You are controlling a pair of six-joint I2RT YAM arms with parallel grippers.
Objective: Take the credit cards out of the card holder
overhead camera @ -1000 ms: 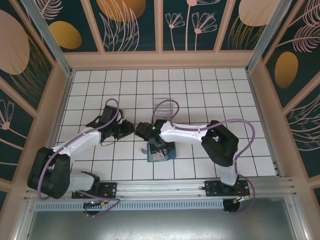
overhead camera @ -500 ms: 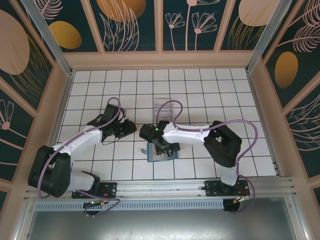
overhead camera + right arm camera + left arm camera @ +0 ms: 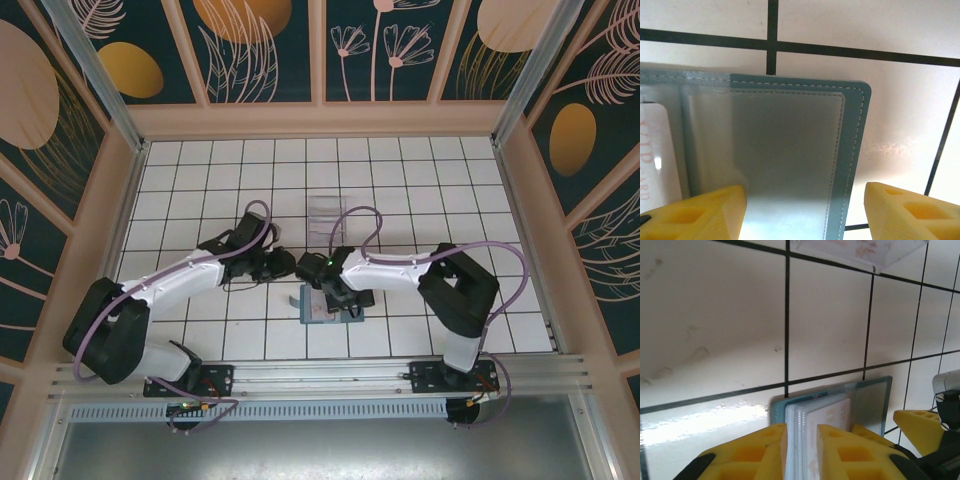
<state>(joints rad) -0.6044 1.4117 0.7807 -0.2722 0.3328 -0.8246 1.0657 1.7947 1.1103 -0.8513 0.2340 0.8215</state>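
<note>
Card holder (image 3: pixel 320 308) open flat, long axis left-right (whitish card (image 3: pixel 826 419) inside)

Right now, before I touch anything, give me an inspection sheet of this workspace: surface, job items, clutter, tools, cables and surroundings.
surface: white tiled table with dark grid lines.
job's things: slate-blue card holder lies open on the tiles near the front; whitish credit cards sit in its clear sleeves.
clutter: clear plastic box behind the card holder, apart from it.
grippers: left tool part shut and empty, above the tiles near the card holder; right tool open, fingers straddling one half of the card holder.
cables: purple cables loop along both arms.
surroundings: wood-framed patterned walls; metal rail at the near edge.
</note>
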